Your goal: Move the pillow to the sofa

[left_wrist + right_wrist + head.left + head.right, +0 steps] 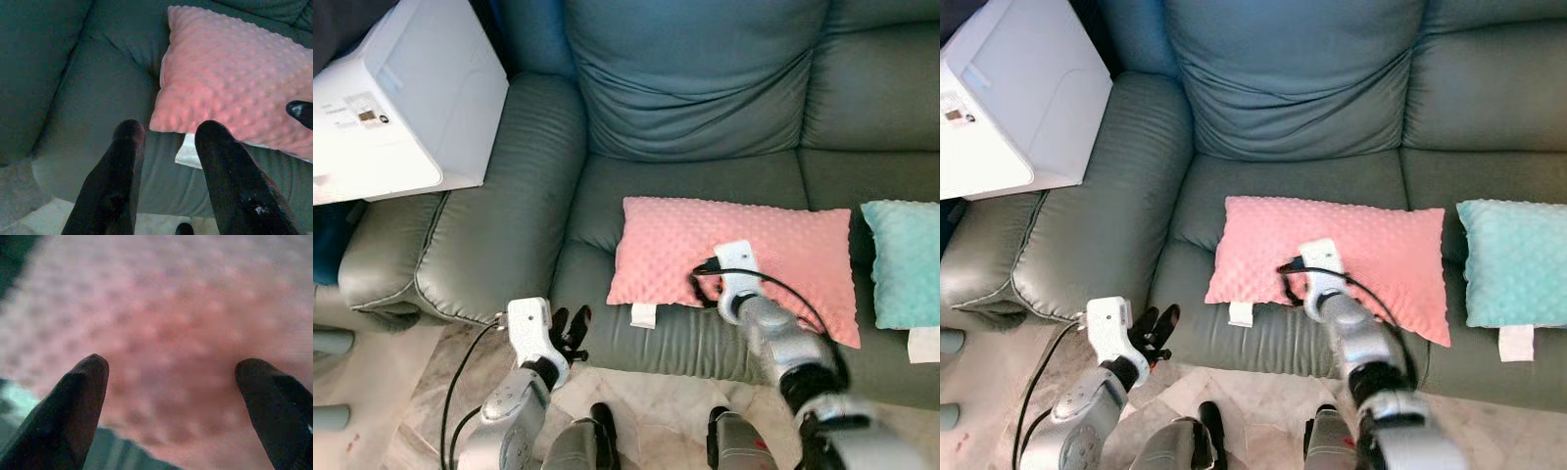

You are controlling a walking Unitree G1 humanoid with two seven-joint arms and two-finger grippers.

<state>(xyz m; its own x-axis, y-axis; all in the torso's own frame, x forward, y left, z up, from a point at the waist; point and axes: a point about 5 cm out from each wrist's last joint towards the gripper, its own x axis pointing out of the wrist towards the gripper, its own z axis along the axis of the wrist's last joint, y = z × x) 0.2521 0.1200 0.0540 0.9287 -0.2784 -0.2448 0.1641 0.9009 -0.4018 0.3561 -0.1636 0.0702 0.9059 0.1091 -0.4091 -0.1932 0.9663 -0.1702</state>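
Pillow (734, 259) in dotted pink fabric lies flat on the seat of the grey-green sofa (695, 98), its long side along the front edge of the cushion, with a small white tag (643, 315) hanging from its near left corner over the sofa's front. The sofa spans the head views, its broad padded armrest (480, 235) on the robot's left and its back cushions behind the pillow. A large white box-like appliance (401, 108) sits beyond that armrest. On the seat to the robot's right, just beside the pink pillow, lies a teal cushion (906, 259) (also with a white tag at its near edge). The right claw (173, 382) is over the near middle of the pillow, its two black fingers (73, 401) spread wide apart with the pink fabric close below them and nothing gripped. The left claw (570, 331) is held low in front of the sofa, near the front of the seat and to the left of the pillow's corner; its fingers (117, 176) stand parted and empty, pointing toward the tag. Pale marbled floor (401, 392) shows below the sofa.
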